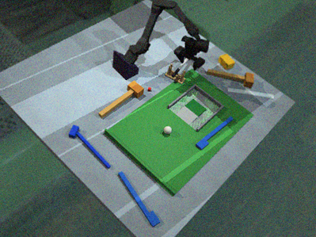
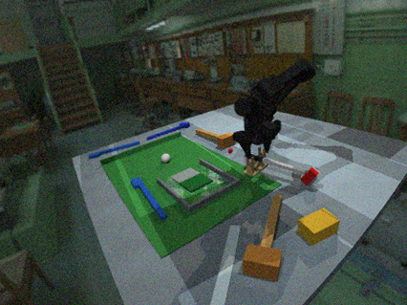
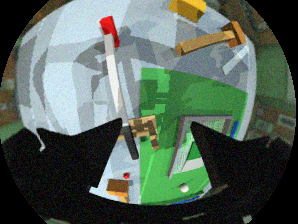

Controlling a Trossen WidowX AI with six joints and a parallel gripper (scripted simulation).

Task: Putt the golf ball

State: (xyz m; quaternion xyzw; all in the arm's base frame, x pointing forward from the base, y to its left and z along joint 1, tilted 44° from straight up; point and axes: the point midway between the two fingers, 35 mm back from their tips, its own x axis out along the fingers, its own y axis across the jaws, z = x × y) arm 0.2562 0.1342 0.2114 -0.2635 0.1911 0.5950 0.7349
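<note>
While the arm hangs over the far edge of the green mat, the scene is set down as follows.

Claw: the claw (image 2: 259, 155) is held wide open with nothing between its jaws, poised just above the wooden stand (image 2: 255, 167).

Red putter: the red putter (image 3: 115, 72) is propped in that stand, its pale shaft (image 2: 283, 167) slanting down to the red head (image 2: 309, 175) resting on the table (image 2: 362, 183), to the right of the stand in the exterior view.

Golf ball: the golf ball (image 1: 167, 129) lies on the green mat (image 1: 152, 142), well apart from the putter, on the near side of the walled ramp.

Raised green: the raised green (image 1: 195, 108) sits inside the grey surround, unoccupied.

Handling: the putter is judged to be light, stiff and slender, with a smooth shaft that may slip or pivot if pinched loosely.

Grasp point: the shaft is best taken near the stand, in the wrist view just between the jaws, with the jaws set across it.

Decoys: blue putters (image 1: 213, 133) and orange mallets (image 2: 264, 249) are to be left alone.
</note>
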